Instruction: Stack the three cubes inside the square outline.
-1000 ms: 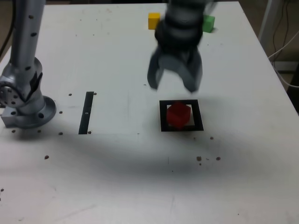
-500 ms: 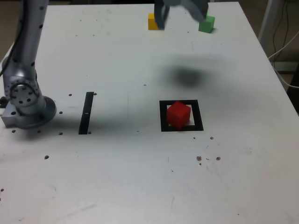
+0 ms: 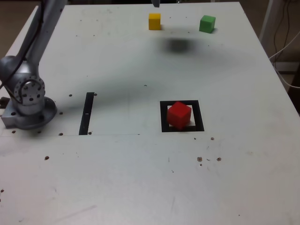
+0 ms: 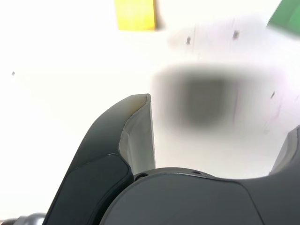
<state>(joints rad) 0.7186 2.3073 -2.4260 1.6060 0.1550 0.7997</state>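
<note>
The red cube (image 3: 179, 115) sits turned at an angle inside the square outline (image 3: 164, 117), with nothing touching it. Far across the table stand the yellow cube (image 3: 154, 21) and the green cube (image 3: 207, 23), apart from each other. In the exterior view my gripper is almost out of frame; only a fingertip (image 3: 156, 3) shows at the upper edge. The wrist view shows my gripper (image 4: 220, 115) open wide and empty, high over the table between the yellow cube (image 4: 135, 14) and the green cube (image 4: 286, 16), casting a blurred shadow.
The arm's base (image 3: 28, 103) is mounted at the exterior view's left. A narrow black strip (image 3: 86, 113) lies between the base and the outline. Small dark specks dot the white table (image 3: 140, 178). Cables hang beyond the exterior view's right edge.
My gripper has risen from just above the red cube and swung to the far side, over the yellow and green cubes, with its jaws spreading wider. The red cube stays in the outline.
</note>
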